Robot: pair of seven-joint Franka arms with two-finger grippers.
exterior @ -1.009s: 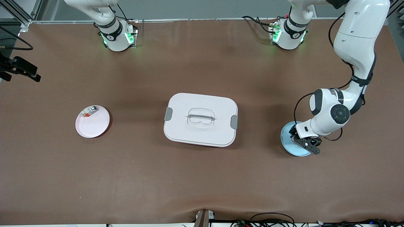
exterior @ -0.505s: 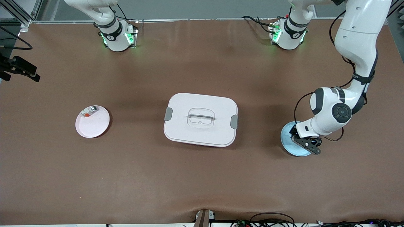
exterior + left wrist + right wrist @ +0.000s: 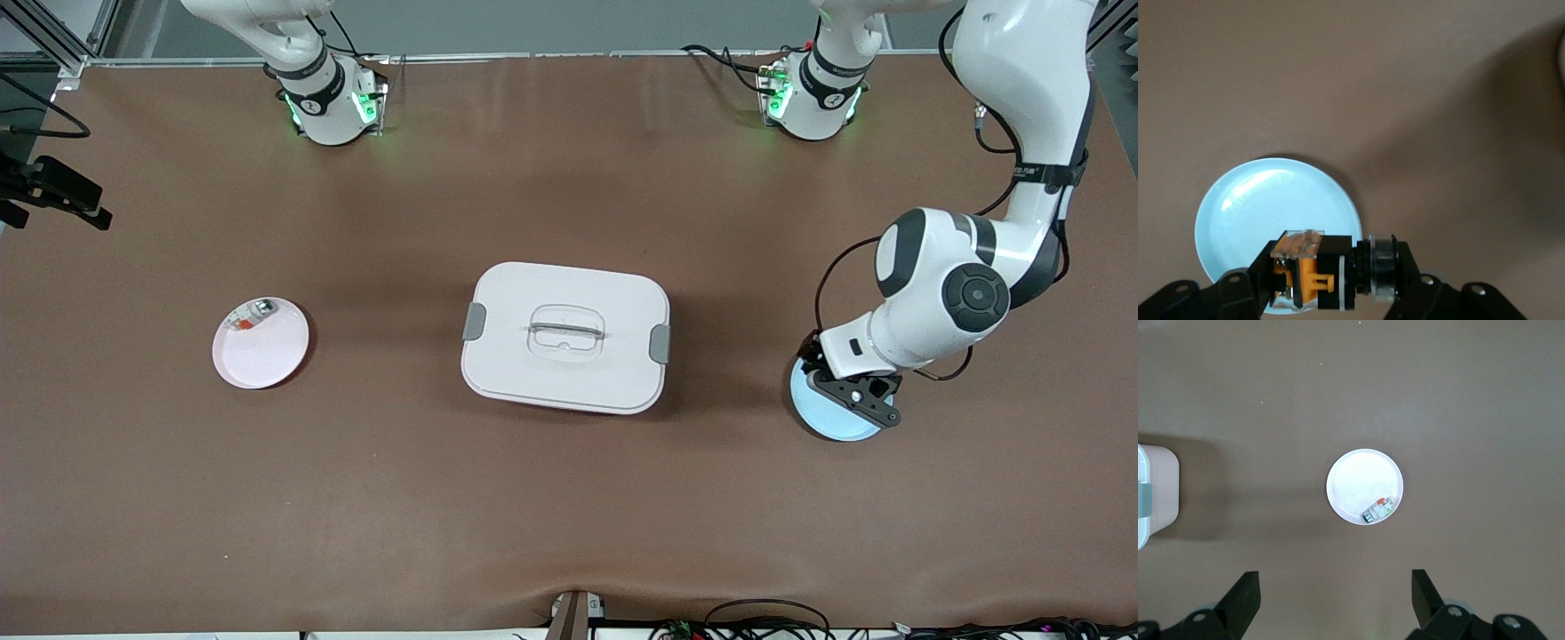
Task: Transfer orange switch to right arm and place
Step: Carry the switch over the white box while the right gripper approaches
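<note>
left hand is pinching the orange switch between its two fingers, just above the pale blue plate at the left arm's end of the tabletop. judged from the task, the switch is gripped from the sides and clear of the plate so that it can be carried toward the other arm for the handover; that transfer is not yet done.

right hand hangs high over the tabletop with fingers spread wide and nothing between them; the right arm waits. spread fingers suit receiving the part.

below it lies the pink plate toward the right arm's end, holding a small silvery-and-red piece at its rim. a closed white lidded box sits between the two plates.

count: two hands, two plates, one switch, one silvery-and-red piece, one box.
</note>
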